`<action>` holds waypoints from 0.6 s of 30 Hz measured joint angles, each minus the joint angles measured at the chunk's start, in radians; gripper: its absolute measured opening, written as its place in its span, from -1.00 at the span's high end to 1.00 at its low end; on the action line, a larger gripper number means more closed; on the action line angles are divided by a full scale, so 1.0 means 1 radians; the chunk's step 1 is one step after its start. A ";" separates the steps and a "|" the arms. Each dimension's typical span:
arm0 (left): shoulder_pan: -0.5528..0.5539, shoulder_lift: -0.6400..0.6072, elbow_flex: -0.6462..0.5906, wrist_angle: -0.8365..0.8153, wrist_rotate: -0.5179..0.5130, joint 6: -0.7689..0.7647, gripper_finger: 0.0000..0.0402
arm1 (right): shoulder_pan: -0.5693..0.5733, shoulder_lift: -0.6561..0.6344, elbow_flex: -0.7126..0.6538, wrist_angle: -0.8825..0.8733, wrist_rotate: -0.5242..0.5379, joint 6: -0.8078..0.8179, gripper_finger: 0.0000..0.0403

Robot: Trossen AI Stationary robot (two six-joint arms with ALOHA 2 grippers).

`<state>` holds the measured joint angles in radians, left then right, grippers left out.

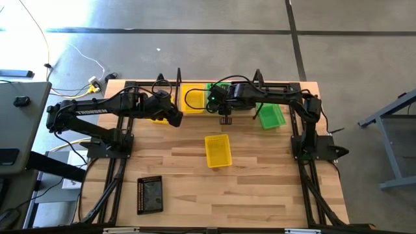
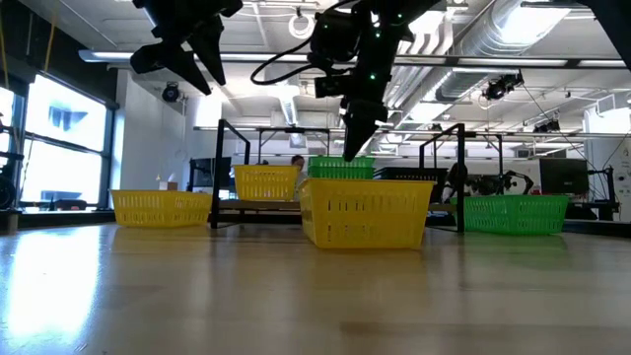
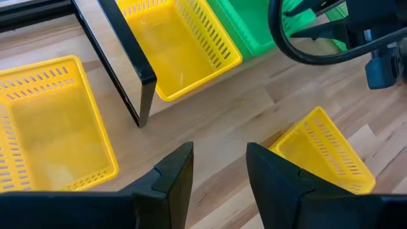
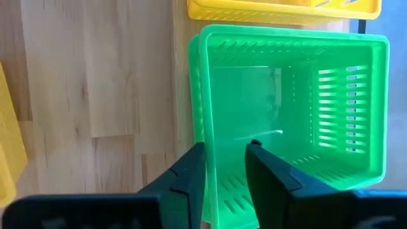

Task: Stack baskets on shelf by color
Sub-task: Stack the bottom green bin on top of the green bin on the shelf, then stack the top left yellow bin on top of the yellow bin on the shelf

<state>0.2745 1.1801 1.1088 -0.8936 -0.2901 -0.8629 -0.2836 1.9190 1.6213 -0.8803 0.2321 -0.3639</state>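
Note:
The green baskets (image 4: 299, 108), seemingly two nested, stand on the shelf (image 2: 219, 168) beside a yellow basket (image 1: 193, 97). My right gripper (image 4: 226, 166) hovers open just above the green stack's wall, fingers pointing down (image 2: 355, 143). A second yellow basket (image 3: 51, 127) sits on the table left of the shelf frame. A third (image 1: 218, 151) lies mid-table, and another green one (image 1: 272, 116) stands at the right. The black basket (image 1: 149, 194) lies near the front left. My left gripper (image 3: 219, 168) hangs open in the air above the table, in front of the shelf's left end.
The shelf's black upright frames (image 3: 121, 70) stand at both ends of the board, close to both arms. My right arm's cable loop (image 3: 305, 51) hangs over the shelf. Bare wood lies between the mid-table yellow basket and the near edge.

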 joint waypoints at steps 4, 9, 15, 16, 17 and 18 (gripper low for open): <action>0.000 0.000 0.000 0.000 0.000 0.001 0.33 | 0.000 -0.012 0.000 -0.005 -0.002 0.013 0.52; 0.000 0.000 0.000 -0.027 0.000 0.010 0.33 | 0.000 -0.042 0.000 -0.009 -0.006 0.052 0.52; 0.000 0.000 0.000 -0.133 0.015 0.018 0.33 | 0.000 -0.088 0.000 -0.019 -0.045 0.111 0.52; 0.000 0.000 0.000 -0.148 0.027 0.019 0.33 | 0.000 -0.097 0.000 -0.018 -0.060 0.125 0.52; -0.001 0.000 0.000 -0.162 0.039 0.019 0.33 | 0.000 -0.106 0.000 -0.017 -0.074 0.141 0.52; -0.002 0.000 0.000 -0.178 0.050 0.022 0.33 | 0.000 -0.116 0.000 -0.016 -0.083 0.152 0.52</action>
<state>0.2725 1.1801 1.1091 -1.0716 -0.2406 -0.8411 -0.2836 1.8032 1.6215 -0.8961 0.1490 -0.2118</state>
